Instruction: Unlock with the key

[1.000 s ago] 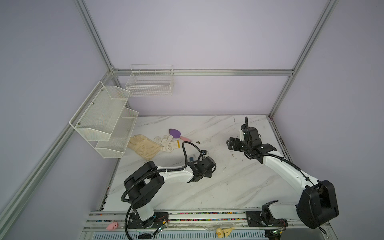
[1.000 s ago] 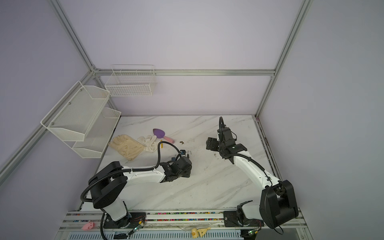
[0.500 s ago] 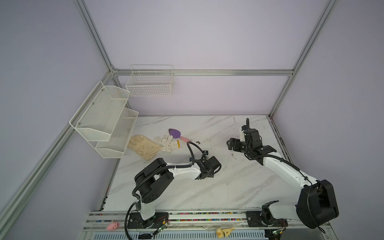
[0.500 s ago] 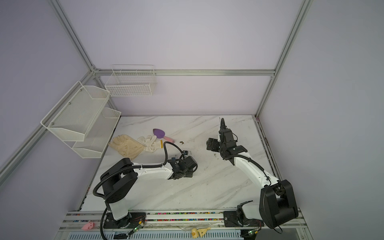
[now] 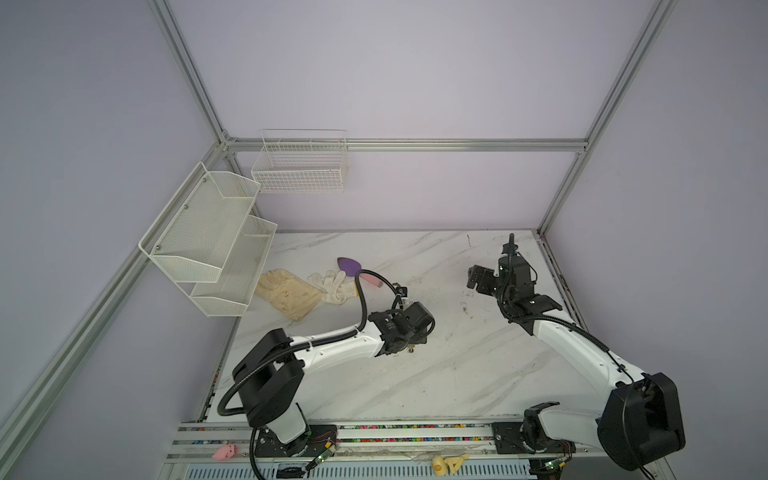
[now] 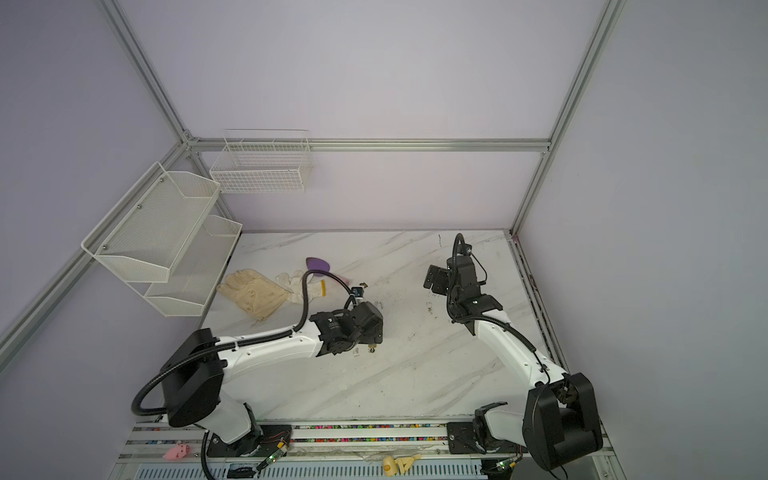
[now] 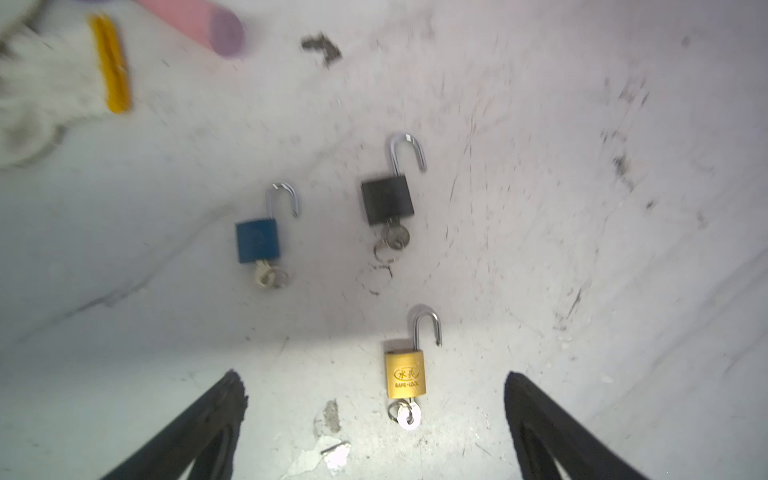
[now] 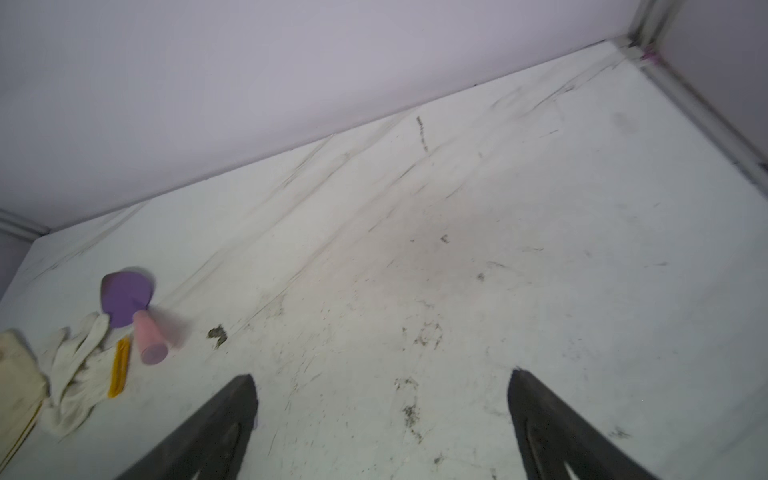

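Observation:
Three padlocks lie on the marble table in the left wrist view: a blue padlock (image 7: 257,241), a black padlock (image 7: 386,199) and a brass padlock (image 7: 405,372). Each has its shackle swung open. A key (image 7: 409,415) with a ring sits in the brass one, and the other two also hold keys. My left gripper (image 7: 374,382) hangs open just above the brass padlock, touching nothing. In both top views only the brass padlock (image 5: 411,350) (image 6: 371,350) peeks out below that gripper (image 5: 407,332). My right gripper (image 8: 382,378) (image 5: 478,278) is open over bare table, far to the right.
Two gloves (image 5: 291,293) and a purple scoop with a pink handle (image 5: 351,266) lie behind the left gripper. White mesh shelves (image 5: 208,249) hang on the left wall and a wire basket (image 5: 301,168) on the back wall. The table's right rail (image 5: 559,282) runs close to the right arm.
The left arm has shifted its pose while its gripper stayed over the padlocks, and its jaws have opened wide. The right arm has moved a little to the right and back.

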Robot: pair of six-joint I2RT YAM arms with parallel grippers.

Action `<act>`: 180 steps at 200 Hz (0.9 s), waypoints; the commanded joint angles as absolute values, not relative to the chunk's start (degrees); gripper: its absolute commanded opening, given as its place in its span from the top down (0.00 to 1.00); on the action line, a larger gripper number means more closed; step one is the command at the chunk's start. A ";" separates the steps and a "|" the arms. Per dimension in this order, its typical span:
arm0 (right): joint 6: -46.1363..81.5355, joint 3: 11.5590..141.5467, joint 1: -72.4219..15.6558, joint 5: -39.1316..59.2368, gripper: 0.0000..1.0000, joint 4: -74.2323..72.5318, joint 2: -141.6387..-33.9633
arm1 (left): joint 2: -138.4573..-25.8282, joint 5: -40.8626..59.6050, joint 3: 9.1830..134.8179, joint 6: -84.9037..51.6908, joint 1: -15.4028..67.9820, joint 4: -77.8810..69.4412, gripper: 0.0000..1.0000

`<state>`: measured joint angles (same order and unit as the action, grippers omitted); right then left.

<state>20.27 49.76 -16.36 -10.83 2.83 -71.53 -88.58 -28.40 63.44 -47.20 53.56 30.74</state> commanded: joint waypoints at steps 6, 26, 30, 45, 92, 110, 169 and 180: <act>21.00 44.25 -13.15 -28.90 0.02 -9.25 -69.81 | -77.90 -40.71 64.21 -38.39 43.76 31.51 0.00; 19.69 38.65 -9.74 -32.85 0.02 -20.00 -72.18 | -71.35 -47.50 55.96 -32.76 33.42 26.86 0.00; 19.17 37.84 -8.90 -32.78 0.02 -22.12 -73.24 | -70.31 -49.24 53.61 -30.43 31.94 24.31 0.00; 15.61 34.78 -7.25 -31.70 0.02 -31.66 -77.86 | -66.82 -53.03 45.36 -24.45 24.35 15.47 0.00; 2.65 25.30 -6.33 -21.77 0.02 -69.62 -92.15 | -65.80 -38.29 21.86 -10.57 7.29 -24.76 0.00; 1.74 25.81 -5.15 -15.73 0.03 -72.12 -93.97 | -70.57 -33.83 18.45 -5.50 5.87 -38.75 0.00; -1.90 26.83 -4.52 -10.08 0.02 -77.29 -102.26 | -90.85 -14.60 18.55 1.05 2.04 -61.41 0.00; -1.77 27.08 -4.57 -10.49 0.02 -75.35 -101.72 | -90.59 -14.93 20.36 0.05 1.77 -57.81 0.00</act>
<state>0.71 25.02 -4.29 -10.98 -73.80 -102.59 -88.01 -21.54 18.55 -3.20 2.52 -49.63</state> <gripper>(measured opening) 0.976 0.999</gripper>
